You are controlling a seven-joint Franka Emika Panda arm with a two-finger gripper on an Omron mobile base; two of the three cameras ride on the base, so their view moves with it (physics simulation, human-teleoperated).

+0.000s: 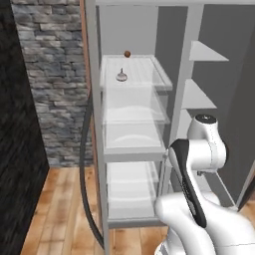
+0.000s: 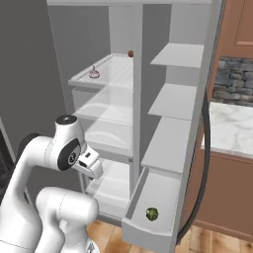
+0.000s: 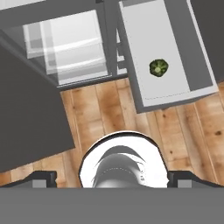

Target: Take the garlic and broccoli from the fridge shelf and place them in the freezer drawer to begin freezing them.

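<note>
Nearest, the arm is folded up close over its own base, with the gripper point(image 3: 112, 183) pointing straight down at the wood floor point(image 3: 100, 109); just the two dark finger tips poke up at the far left and far right of the hand view's bottom edge, wide apart, so the jaws stand spread with nothing between them. Just past the base, the freezer drawer point(image 2: 132, 225) is pulled out low on the right side of the fridge, and the broccoli point(image 3: 158, 67) sits loose on its white floor near the front wall, touching nothing else. That half of the job looks done, and the drawer is likely left out because a second item has to go in. Further up and back, the garlic point(image 1: 121, 75) rests on the ribbed fridge shelf point(image 1: 162, 77) at the top of the left compartment, stem tip up, close to the shelf's front rim, well apart from the gripper. A small orange-brown ball point(image 1: 127, 53) sits at the back of the same shelf, apart from the garlic; not a target. The clear bins point(image 1: 132, 112) below are stacked between shelf and floor. Judging by the tucked pose, the arm must unfold and reach high for the garlic; its front-edge spot should make the approach easy, though a bump could roll it off.
</note>
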